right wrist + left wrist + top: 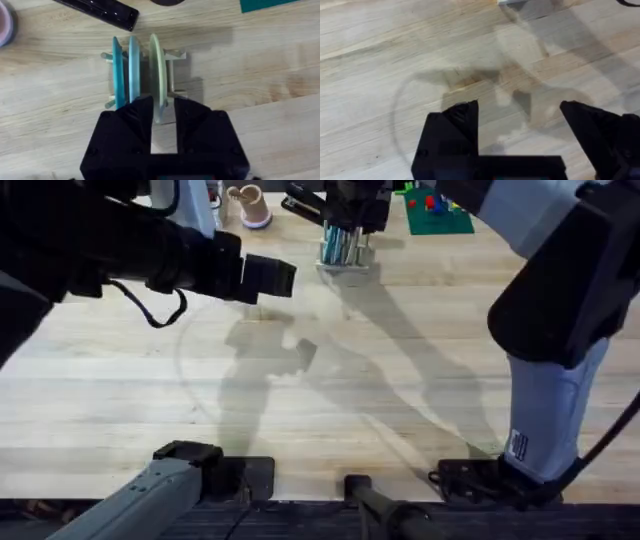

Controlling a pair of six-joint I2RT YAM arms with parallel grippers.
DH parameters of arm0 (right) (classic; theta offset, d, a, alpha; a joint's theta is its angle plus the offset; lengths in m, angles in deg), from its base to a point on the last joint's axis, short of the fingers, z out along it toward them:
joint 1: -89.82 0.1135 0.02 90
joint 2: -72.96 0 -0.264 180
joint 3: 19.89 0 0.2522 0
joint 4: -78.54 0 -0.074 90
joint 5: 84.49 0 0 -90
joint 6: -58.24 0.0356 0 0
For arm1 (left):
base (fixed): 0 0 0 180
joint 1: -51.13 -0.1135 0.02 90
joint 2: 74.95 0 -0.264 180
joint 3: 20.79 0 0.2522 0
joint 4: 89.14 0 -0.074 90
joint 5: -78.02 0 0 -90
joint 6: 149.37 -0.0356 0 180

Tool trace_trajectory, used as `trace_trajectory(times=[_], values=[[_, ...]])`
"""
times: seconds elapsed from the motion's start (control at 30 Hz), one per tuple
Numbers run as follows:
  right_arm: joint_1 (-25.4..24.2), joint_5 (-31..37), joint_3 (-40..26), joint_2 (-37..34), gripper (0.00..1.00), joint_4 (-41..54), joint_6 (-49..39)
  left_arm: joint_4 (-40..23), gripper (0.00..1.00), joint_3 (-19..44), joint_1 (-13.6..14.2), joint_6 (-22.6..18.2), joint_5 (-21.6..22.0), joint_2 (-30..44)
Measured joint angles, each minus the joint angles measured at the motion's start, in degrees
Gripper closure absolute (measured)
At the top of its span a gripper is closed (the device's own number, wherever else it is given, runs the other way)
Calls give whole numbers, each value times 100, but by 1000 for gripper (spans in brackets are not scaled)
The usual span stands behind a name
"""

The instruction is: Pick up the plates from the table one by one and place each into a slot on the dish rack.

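From above, the right arm reached across to the far middle of the bench [300, 410], and its dark wrist covered only the far part of the dish rack [345, 268]; much of the plates [340, 248] and the white base showed beneath it. The right wrist view gave the rack [172, 56] more plainly: 3 plates stood on edge in its slots, 2 blue ones [125, 70] side by side and a pale yellow-green plate [156, 75] next to them. The right claw [164, 120] sat directly over that yellow-green plate, its fingers [137, 120] close on either side of the rim. Whether the pads pressed the plate or merely flanked it could not be made out, since the fingers hid the contact.

The left arm lay large, dark and blurred across the upper left of the overhead view, with the left claw [268, 278] pointing toward the rack. Its own camera showed the left claw [520, 130] spread wide with nothing between the fingers [455, 130], only bare bench [380, 60] below.

The bench was pale planks with visible grain, crossed by heavy arm shadows. Along the far edge stood a green baseplate [440, 212] with small red and blue pieces, cut off by the frame, and a beige cup-like object [252, 205].
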Motion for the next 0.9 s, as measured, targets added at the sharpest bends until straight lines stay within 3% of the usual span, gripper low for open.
trace_trajectory(times=[0.2,0.43,0.53,0.67,0.73,0.9], values=[[0,112,0,55,724,93,-18,0,6,0,0,0,0,0],[0,249,0,613,662,408,-77,0,5,0,0,0,1,0],[0,279,-4,919,526,572,-139,2,5,0,0,0,0,0],[0,299,-11,1243,71,847,-349,0,4,0,0,0,2,0],[0,299,-11,1383,11,1030,-411,2,5,0,0,0,2,0],[0,262,-11,1746,9,1475,-562,0,5,0,0,0,2,0]])
